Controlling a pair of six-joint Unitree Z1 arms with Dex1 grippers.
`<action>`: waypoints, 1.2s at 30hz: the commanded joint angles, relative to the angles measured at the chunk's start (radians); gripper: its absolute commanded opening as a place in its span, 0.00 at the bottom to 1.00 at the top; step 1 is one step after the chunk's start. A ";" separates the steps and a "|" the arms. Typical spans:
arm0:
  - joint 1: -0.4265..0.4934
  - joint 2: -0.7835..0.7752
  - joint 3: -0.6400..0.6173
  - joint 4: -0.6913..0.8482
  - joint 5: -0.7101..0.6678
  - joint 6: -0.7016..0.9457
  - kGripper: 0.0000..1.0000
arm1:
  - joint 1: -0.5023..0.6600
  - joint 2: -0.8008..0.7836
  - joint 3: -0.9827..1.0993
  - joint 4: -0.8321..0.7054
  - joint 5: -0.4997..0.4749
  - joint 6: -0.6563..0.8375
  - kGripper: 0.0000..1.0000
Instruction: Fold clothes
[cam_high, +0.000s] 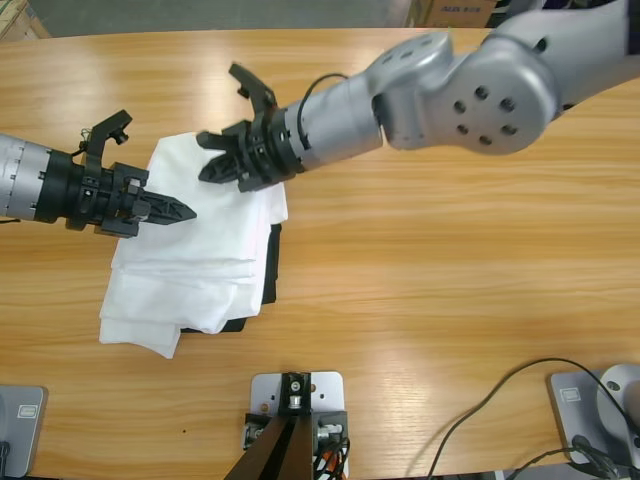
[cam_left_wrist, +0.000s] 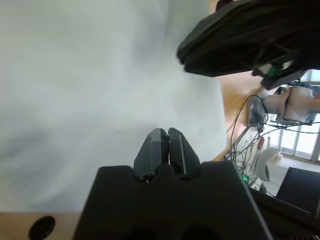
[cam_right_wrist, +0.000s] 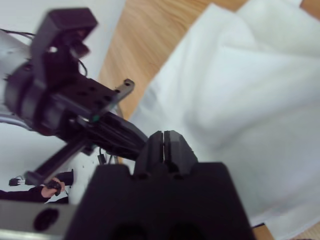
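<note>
The clothes, a white T-shirt (cam_high: 195, 255), lie folded in a rough rectangle on the left half of the table. My left gripper (cam_high: 186, 211) comes in from the left edge, shut, its pointed tip over the shirt's upper left part. In the left wrist view its jaws (cam_left_wrist: 165, 134) are together with mostly white cloth (cam_left_wrist: 75, 100) beyond them. My right gripper (cam_high: 208, 158) reaches down from the upper right over the shirt's top edge. In the right wrist view it (cam_right_wrist: 163, 136) is shut with nothing seen between the jaws, and the shirt (cam_right_wrist: 250, 100) spreads to the right.
A black folded garment (cam_high: 272, 262) peeks out from under the shirt's right and lower edges. The wooden table (cam_high: 450, 300) stretches to the right. The right arm's big silver elbow (cam_high: 480, 90) hangs over the table's upper right. Cables (cam_high: 500, 410) trail at the lower right.
</note>
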 joint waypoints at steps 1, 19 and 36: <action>-0.007 0.071 0.050 -0.020 0.006 -0.004 0.00 | -0.033 0.125 0.068 -0.096 0.019 0.020 0.00; 0.007 0.065 0.143 -0.057 -0.007 0.014 0.00 | -0.132 0.192 0.073 -0.154 0.055 0.011 0.00; 0.037 -0.163 0.171 -0.020 -0.010 0.004 0.00 | -0.258 0.079 0.077 -0.077 0.058 -0.033 0.00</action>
